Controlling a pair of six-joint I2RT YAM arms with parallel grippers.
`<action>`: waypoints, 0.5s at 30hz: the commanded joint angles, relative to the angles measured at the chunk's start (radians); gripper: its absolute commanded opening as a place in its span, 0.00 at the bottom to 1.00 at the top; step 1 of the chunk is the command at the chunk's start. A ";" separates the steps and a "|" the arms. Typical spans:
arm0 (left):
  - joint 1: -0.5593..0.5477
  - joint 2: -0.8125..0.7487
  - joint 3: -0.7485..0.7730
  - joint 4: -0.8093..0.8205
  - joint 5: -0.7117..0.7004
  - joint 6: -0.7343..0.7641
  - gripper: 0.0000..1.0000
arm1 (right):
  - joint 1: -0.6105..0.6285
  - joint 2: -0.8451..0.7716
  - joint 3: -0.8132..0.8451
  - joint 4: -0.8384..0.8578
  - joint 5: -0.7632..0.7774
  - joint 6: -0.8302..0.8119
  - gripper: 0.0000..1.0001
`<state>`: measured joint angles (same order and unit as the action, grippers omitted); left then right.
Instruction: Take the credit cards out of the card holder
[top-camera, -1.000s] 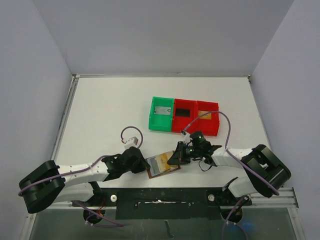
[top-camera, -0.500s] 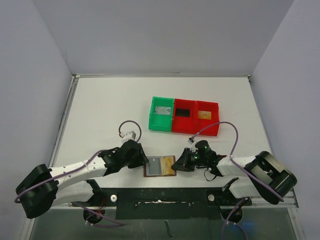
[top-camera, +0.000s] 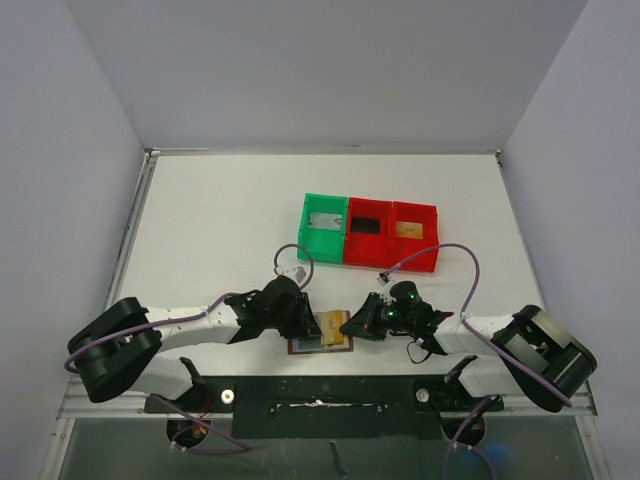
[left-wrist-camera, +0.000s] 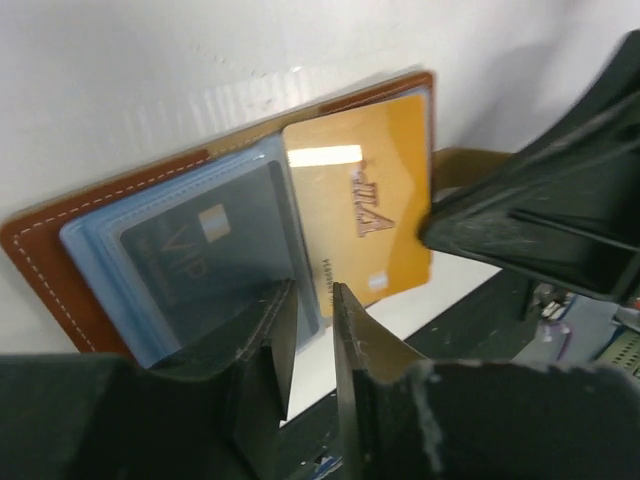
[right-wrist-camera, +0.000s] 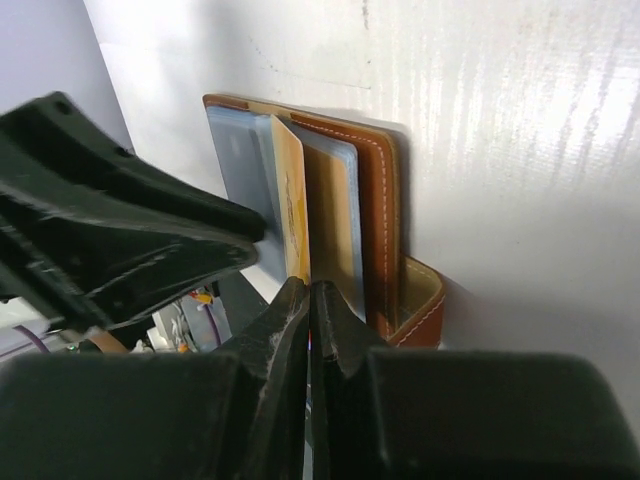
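Left wrist view puts the step at drawing the gold card (left-wrist-camera: 360, 200) from the open wallet (left-wrist-camera: 60, 250), which lies flat near the front edge of the table (top-camera: 220, 220). The right tool (right-wrist-camera: 305, 290) appears pinched shut on that card's edge. The left tool (left-wrist-camera: 312, 295), narrowly parted and empty, hovers over the sleeve holding a dark card (left-wrist-camera: 200, 250). The next move probably calls for the left pinning the wallet while the right pulls sideways. Open table lies beyond, toward the trays (top-camera: 370, 232).

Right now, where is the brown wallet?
Top view: brown wallet lies open at the table's near edge, between left tool and right tool, which pinches its gold card.
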<state>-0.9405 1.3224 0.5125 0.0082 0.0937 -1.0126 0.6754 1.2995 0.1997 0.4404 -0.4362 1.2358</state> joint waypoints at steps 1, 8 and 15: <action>-0.016 0.089 0.047 0.075 0.047 0.008 0.18 | 0.016 -0.022 0.001 0.079 0.006 0.008 0.00; -0.021 0.145 0.033 0.056 0.015 0.002 0.10 | 0.034 0.016 0.009 0.131 -0.005 0.024 0.05; -0.022 0.148 0.023 0.035 -0.004 0.006 0.08 | 0.041 0.077 0.048 0.132 0.010 0.025 0.16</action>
<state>-0.9565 1.4551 0.5346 0.0681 0.1272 -1.0187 0.7086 1.3514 0.2024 0.5121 -0.4370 1.2572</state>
